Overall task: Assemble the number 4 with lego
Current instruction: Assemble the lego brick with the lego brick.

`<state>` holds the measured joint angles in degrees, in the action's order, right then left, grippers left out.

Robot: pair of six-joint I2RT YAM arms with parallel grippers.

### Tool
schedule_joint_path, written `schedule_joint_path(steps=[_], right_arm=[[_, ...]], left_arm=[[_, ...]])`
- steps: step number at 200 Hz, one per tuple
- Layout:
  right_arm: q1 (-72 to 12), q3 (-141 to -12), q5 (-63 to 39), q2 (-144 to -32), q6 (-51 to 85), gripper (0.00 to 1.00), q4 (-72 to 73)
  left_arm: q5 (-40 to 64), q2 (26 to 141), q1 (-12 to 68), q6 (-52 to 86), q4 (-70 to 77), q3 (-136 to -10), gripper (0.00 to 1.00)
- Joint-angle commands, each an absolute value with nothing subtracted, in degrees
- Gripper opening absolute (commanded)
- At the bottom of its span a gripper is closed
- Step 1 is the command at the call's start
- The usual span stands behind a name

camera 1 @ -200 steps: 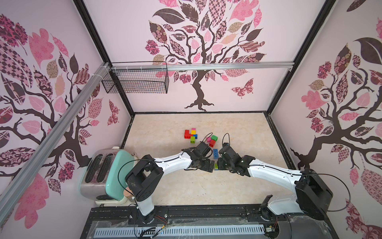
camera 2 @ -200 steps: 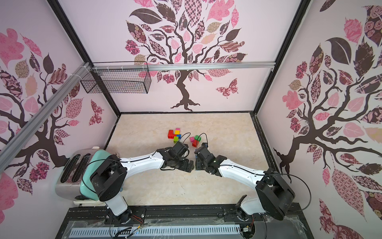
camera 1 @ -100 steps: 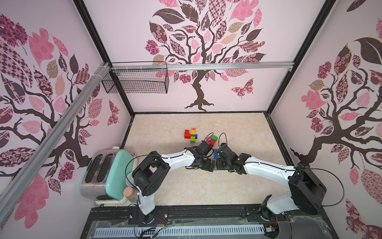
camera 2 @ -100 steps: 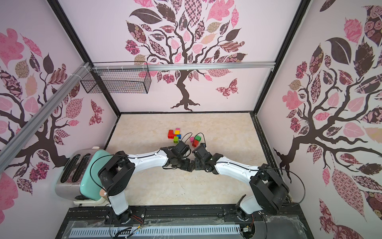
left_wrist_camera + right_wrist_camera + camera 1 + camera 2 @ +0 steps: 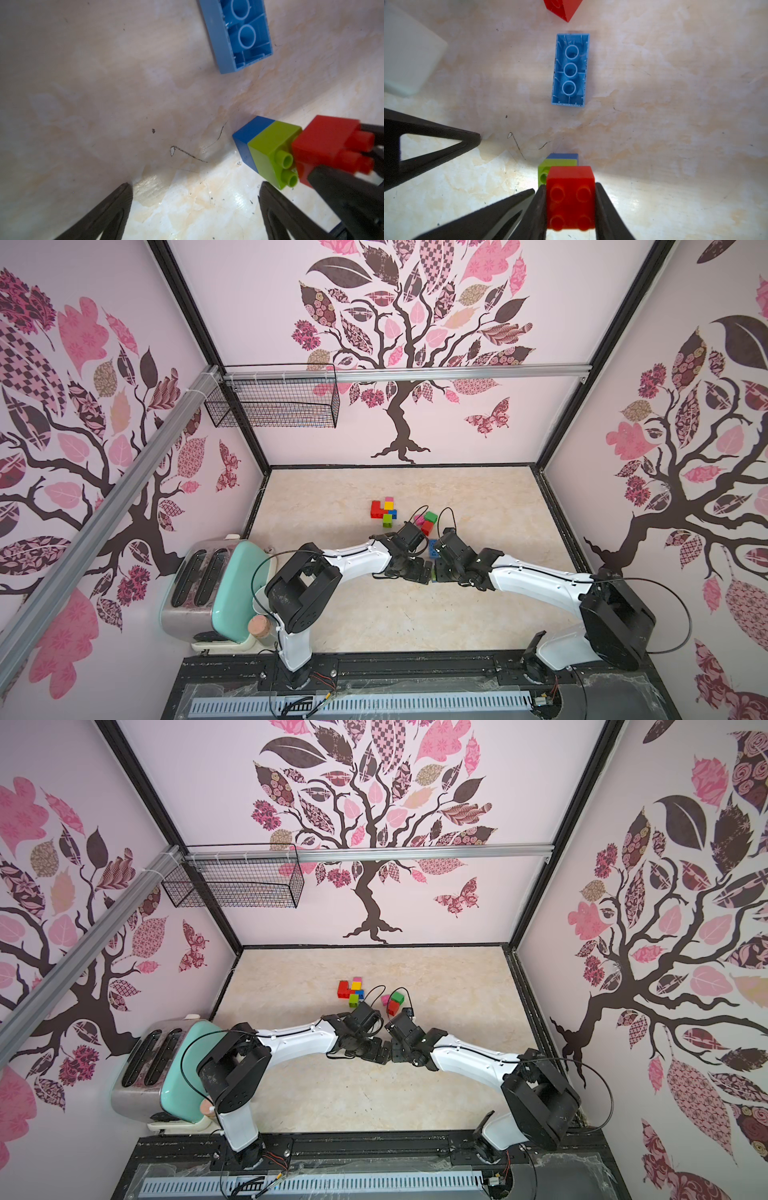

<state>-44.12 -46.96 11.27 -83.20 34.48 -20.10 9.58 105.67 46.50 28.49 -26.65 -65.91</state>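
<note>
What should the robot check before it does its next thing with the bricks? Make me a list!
1. Right gripper squeezing the red brick on both sides: ok.
2. Lime brick and small blue brick stuck in a row on the red brick: ok.
3. Left gripper open with nothing between its jaws: ok.
4. Left gripper clear of the held bricks: cannot tell, it is very close beside them.
5. Long blue brick lying bumps up on the table: not ok, its hollow side faces up.
</note>
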Motion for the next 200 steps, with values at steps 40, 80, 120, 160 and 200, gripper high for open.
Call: schedule_joint_path(steps=[40, 80, 120, 160, 200], right_arm=[[-43.89, -45.81, 11.3, -84.36, 28.73, 0.0, -25.15], [-43.9, -46.67, 12.58, -83.89, 29.32, 0.0, -25.8], [-43.87, -44.42, 13.93, -82.99, 30.45, 0.0, -24.34], [-43.87, -44.3, 9.22, -84.29, 26.74, 0.0, -22.92], [-43.88, -46.32, 7.08, -83.07, 27.14, 0.0, -23.77]], left_arm=[[12.12, 108.96, 45.97, 28.41, -27.01, -67.73, 0.98], [12.74, 110.03, 45.97, 28.24, -27.52, -68.64, 0.98], [12.92, 110.3, 45.97, 28.15, -27.76, -68.87, 0.98], [13.01, 110.65, 45.9, 28.16, -28.04, -69.21, 0.98], [12.18, 109.52, 45.86, 28.38, -27.71, -68.38, 0.98]])
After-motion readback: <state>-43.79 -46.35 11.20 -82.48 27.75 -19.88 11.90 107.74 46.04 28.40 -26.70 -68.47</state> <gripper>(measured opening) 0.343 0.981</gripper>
